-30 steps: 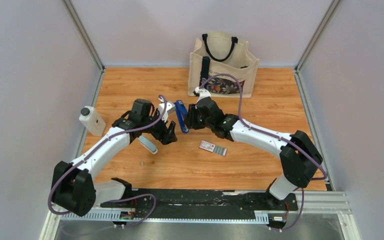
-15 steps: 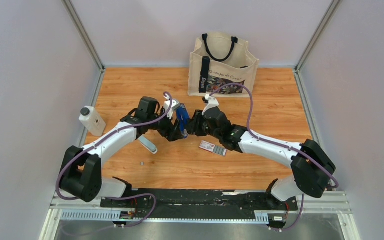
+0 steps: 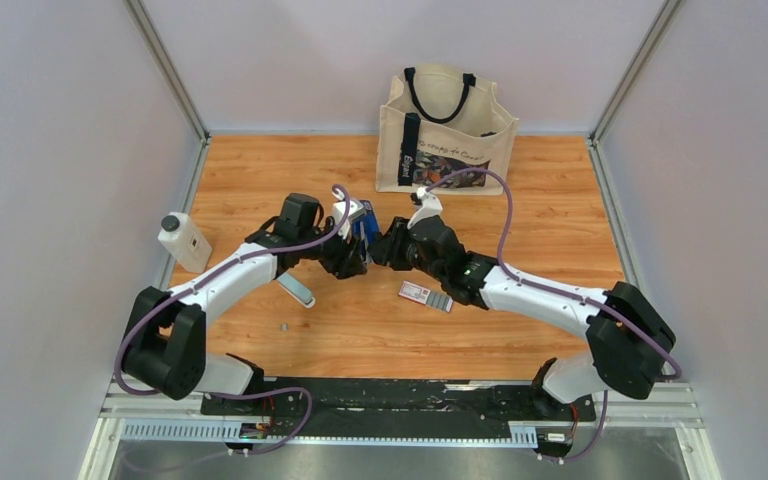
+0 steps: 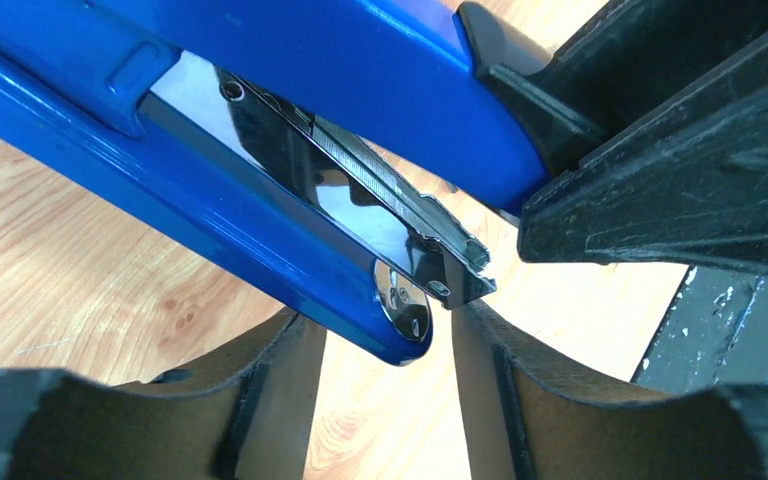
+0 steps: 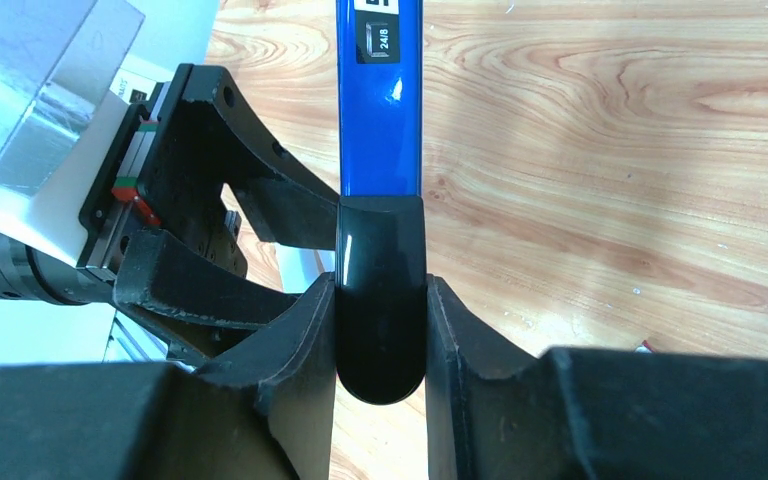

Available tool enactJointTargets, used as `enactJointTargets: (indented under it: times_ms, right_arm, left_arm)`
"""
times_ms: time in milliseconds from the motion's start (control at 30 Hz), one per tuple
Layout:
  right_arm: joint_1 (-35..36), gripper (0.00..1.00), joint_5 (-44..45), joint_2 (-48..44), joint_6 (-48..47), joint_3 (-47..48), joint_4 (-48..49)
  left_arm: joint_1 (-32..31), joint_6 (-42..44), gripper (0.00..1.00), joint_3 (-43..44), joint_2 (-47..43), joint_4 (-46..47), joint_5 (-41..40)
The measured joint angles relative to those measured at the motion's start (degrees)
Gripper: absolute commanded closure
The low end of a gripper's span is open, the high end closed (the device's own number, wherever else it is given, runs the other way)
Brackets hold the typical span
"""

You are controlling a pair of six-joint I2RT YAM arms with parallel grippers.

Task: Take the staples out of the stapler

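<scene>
The bright-blue stapler (image 3: 364,226) is held off the table between the two arms. My right gripper (image 5: 380,340) is shut on the black front end (image 5: 380,300) of its top handle. In the left wrist view the stapler (image 4: 260,60) is hinged open, baring a silvery channel with a thin ribbed strip, the staples (image 4: 365,165). My left gripper (image 4: 385,370) is open, with its fingers (image 4: 260,400) on either side of the stapler's front tip. The blue base lies near one finger and the metal corner near the other. In the top view the left gripper (image 3: 352,256) meets the right gripper (image 3: 380,246).
A cream tote bag (image 3: 447,130) stands at the back. A white black-capped bottle (image 3: 184,242) is at the left. A pale grey-white tool (image 3: 296,290) lies under the left arm. A white-and-red box (image 3: 426,296) lies under the right arm, and a small grey bit (image 3: 284,326) lies nearer the front.
My left gripper has moved right to the stapler, so that its fingers now flank the stapler's front tip. My right gripper has tilted the stapler and shifted it slightly.
</scene>
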Motion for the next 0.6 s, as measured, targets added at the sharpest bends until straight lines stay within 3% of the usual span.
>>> enactJointTargets:
  times_ms: [333,600]
  right_arm:
    - [0.1,1.0,0.3,-2.3,0.5,-2.4,1.4]
    - [0.2,1.0,-1.4,-9.1,-1.4,-8.7,2.9]
  left_arm:
    - [-0.3,3.5,0.63,-1.5,-1.8,0.0,-2.0]
    - [-1.7,13.8,0.73,-3.2,-3.6,-0.5,-11.1]
